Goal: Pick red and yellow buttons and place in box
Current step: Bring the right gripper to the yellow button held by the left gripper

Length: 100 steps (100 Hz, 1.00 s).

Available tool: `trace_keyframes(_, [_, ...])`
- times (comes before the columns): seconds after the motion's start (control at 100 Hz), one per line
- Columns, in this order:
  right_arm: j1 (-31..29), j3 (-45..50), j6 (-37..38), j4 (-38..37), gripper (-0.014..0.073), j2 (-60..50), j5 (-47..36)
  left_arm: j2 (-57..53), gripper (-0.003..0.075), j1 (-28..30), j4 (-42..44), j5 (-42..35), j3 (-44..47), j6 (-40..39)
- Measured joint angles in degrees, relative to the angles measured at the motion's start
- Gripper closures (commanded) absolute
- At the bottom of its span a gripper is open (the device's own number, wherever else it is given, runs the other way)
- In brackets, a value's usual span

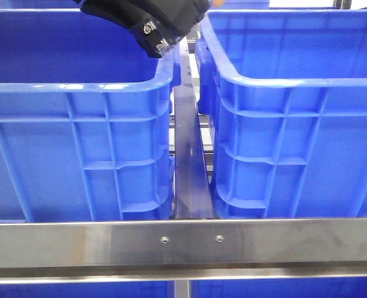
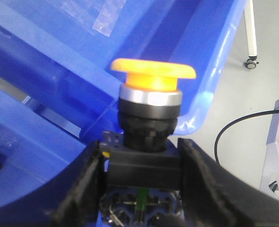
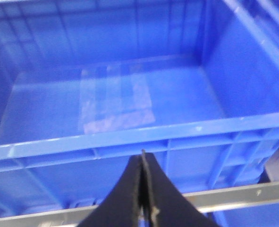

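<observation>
My left gripper is shut on the black body of the orange-yellow button, a push button with a domed cap and a silver collar. It holds the button up next to a blue crate's rim. In the front view the left arm is at the top centre, over the inner rim of the left crate, with a speck of the orange cap by the right crate. My right gripper is shut and empty, just outside a crate's near rim. The red button is out of view.
A steel rail runs across in front of both crates, and a steel bar lies in the gap between them. The crate in the right wrist view has a bare floor with a pale patch. A black cable lies on the floor beyond.
</observation>
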Motion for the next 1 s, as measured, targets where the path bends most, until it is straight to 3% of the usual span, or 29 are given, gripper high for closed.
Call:
trace_keyframes(0.06, [0.11,-2.19,0.0,1.1,0.0471,2.43,1.69,0.0,0.0532,0.0,0.0,0.0,0.0,0.0])
trace_keyframes(0.23, [1.88,-7.1,0.0,2.8,0.0048,6.89,3.64,0.0,0.0532,0.0,0.0,0.0,0.0,0.0])
trace_keyframes(0.3, [2.8,-8.9,0.0,3.96,-0.0032,8.82,4.57,0.0,0.0532,0.0,0.0,0.0,0.0,0.0])
trace_keyframes(0.5, [5.76,-13.4,-1.04,11.92,-0.0038,16.43,7.75,0.0,0.0532,0.0,0.0,0.0,0.0,0.0])
trace_keyframes(0.64, [8.17,-15.84,-3.73,22.79,-0.0038,23.03,8.34,0.0,0.0532,0.0,0.0,0.0,0.0,0.0])
trace_keyframes(1.0, [13.08,-19.65,-28.56,67.4,-0.0038,38.51,9.04,0.0,0.0532,0.0,0.0,0.12,0.0,0.0])
